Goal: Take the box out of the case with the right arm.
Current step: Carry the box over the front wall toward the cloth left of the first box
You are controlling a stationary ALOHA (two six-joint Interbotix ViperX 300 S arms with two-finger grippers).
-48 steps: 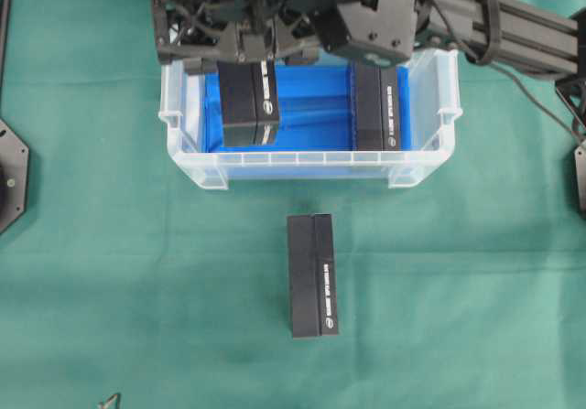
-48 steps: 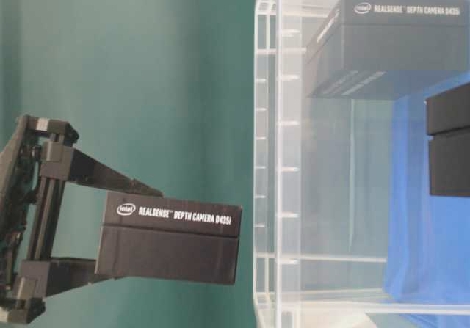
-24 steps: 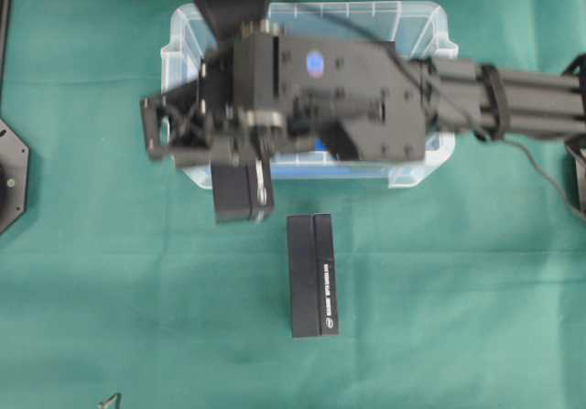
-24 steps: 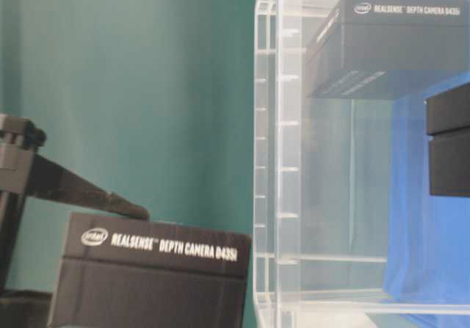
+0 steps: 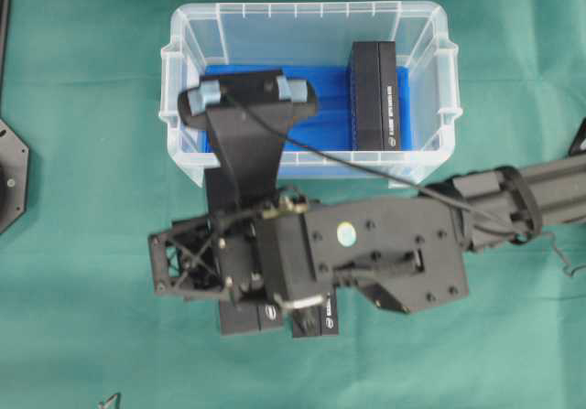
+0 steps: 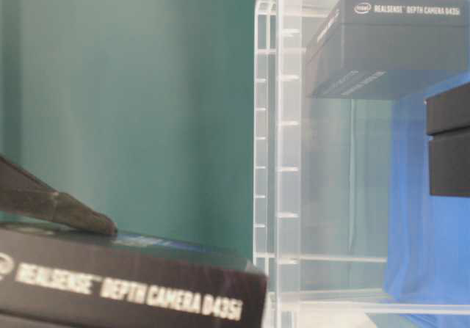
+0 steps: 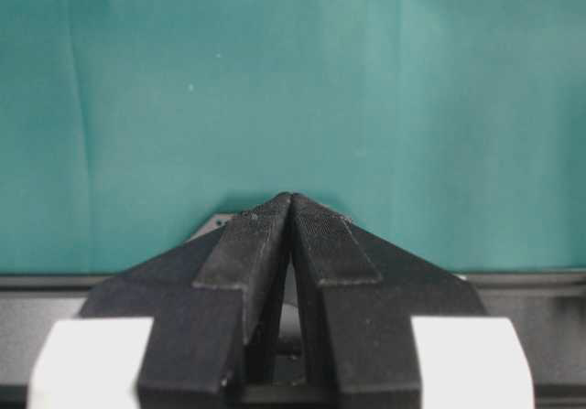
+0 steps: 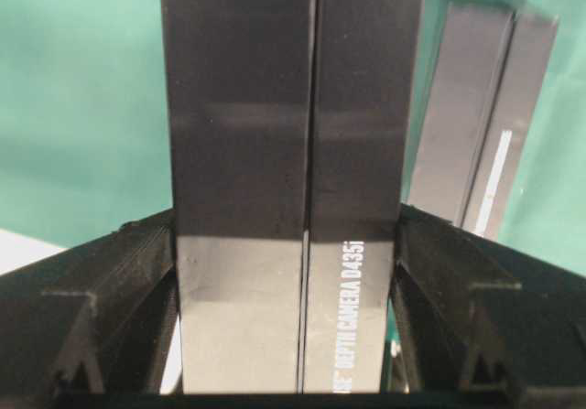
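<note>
Box: black, oblong, lettered "DEPTH CAMERA D435i"; long axis runs straight out from the right gripper, whose jaws clamp its long sides. Position: outside the case, over the green cloth, just beside a second black box lying parallel. A third box lies inside the case. Left gripper: jaws closed together, holding nothing.

gripped box now outside case
</note>
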